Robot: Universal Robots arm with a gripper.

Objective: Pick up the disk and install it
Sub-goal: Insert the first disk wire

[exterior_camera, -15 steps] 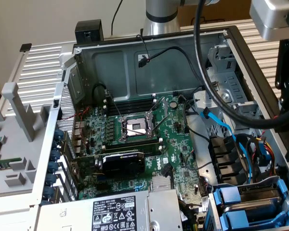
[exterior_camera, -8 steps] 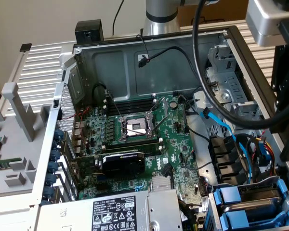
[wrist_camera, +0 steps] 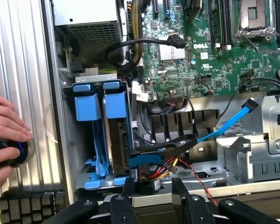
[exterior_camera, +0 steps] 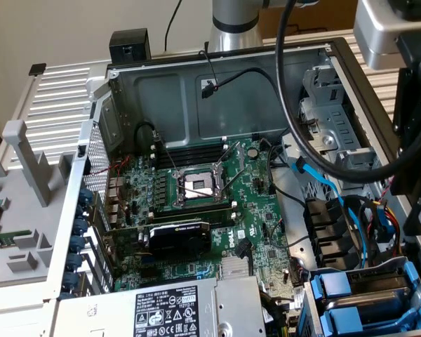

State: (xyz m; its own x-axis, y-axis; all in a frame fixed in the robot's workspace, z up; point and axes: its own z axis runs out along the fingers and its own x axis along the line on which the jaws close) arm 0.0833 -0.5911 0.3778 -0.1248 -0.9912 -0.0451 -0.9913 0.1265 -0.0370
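- Wrist view: the gripper [wrist_camera: 151,192] has its two black fingers [wrist_camera: 129,189] spread apart with nothing between them, near the end of the drive cage [wrist_camera: 67,140].
- The disk [wrist_camera: 115,140] sits edge-on in that cage, on the side nearer the motherboard [wrist_camera: 210,51]. It looks like a dark slab capped by a bright blue carrier tab, and its silver face and label are hidden.
- A second blue carrier [wrist_camera: 87,105] stands just beside it.
- In the exterior view, the blue carriers [exterior_camera: 340,286] lie at the lower right of the frame.
- A person's hand [wrist_camera: 4,135] rests on a dark round knob [wrist_camera: 11,153] outside the case.
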